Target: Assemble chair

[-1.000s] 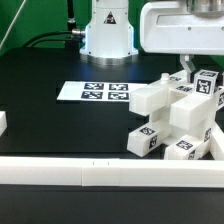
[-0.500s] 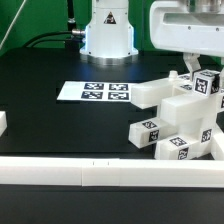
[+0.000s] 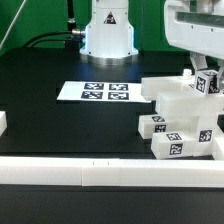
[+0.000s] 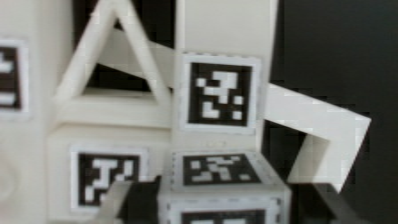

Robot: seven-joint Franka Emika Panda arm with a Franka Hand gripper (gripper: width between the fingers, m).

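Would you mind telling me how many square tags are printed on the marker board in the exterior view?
4, in two rows of two along the marker board on the black table, to the exterior view's left of the chair. None appear hidden.

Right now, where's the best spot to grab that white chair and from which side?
Probably the upright tagged post at the top of the chair, on the exterior view's right, coming from above. It stands proud of the blocky stack with open sides, and the gripper is already there; the jaws look to be shut on it.
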